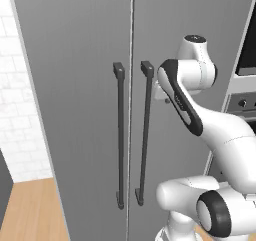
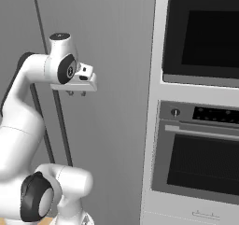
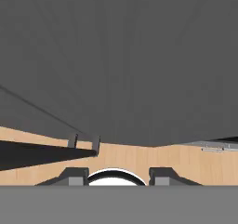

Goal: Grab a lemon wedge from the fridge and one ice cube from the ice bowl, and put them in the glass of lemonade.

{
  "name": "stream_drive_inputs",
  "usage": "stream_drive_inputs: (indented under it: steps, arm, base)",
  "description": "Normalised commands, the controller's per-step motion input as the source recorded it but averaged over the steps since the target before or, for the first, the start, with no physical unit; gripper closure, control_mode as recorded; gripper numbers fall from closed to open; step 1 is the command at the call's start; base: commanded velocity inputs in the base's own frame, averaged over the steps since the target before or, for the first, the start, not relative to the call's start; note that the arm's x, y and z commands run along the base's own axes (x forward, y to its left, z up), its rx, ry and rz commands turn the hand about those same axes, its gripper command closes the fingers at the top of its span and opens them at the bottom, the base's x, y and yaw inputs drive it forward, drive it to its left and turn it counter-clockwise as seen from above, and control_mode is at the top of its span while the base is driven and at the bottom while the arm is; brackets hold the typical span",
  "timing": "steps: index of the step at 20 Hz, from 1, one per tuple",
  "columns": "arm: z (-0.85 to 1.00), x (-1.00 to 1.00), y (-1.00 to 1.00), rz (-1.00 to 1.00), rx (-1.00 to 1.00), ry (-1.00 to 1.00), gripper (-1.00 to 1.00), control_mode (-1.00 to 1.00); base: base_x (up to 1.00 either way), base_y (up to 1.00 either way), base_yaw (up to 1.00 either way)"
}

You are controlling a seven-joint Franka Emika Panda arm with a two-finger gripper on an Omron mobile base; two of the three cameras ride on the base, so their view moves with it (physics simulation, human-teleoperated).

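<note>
The fridge (image 1: pixel 85 85) stands right in front of me with both grey doors closed. Its two dark bar handles (image 1: pixel 120 135) run down either side of the centre seam. My gripper (image 2: pixel 76 94) hangs in front of the right door at upper-handle height, fingertips pointing down, open and holding nothing. In the hand view the gripper (image 3: pixel 116 176) looks down the fridge door (image 3: pixel 121 56) to the handles' lower ends (image 3: pixel 83 141) and the wooden floor. The lemon wedge is hidden behind the doors. The ice bowl and the glass of lemonade are out of view.
Right of the fridge is a built-in oven stack: a dark upper oven (image 2: pixel 205 32) and a lower oven (image 2: pixel 200 158) with knobs. A white tiled wall (image 1: pixel 15 95) and wooden floor (image 1: pixel 30 210) lie to the left.
</note>
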Motion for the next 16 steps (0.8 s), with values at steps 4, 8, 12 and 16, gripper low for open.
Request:
stream_drive_inputs:
  steps: [4, 8, 12, 16]
  arm:
    - [0.0, -0.43, 0.0, 0.0, 0.03, 0.0, -1.0, -1.0]
    - [-0.12, -0.68, 0.01, 0.0, 0.01, 0.1, -1.0, -1.0]
    - [-0.3, -0.78, 0.08, 0.0, 0.0, 0.04, -1.0, -1.0]
    - [-0.07, -0.23, 0.2, 0.0, 0.0, 0.0, -1.0, -1.0]
  base:
    - [0.0, 0.0, 0.0]
    - [0.0, 0.0, 0.0]
    - [0.0, 0.0, 0.0]
    - [0.0, 0.0, 0.0]
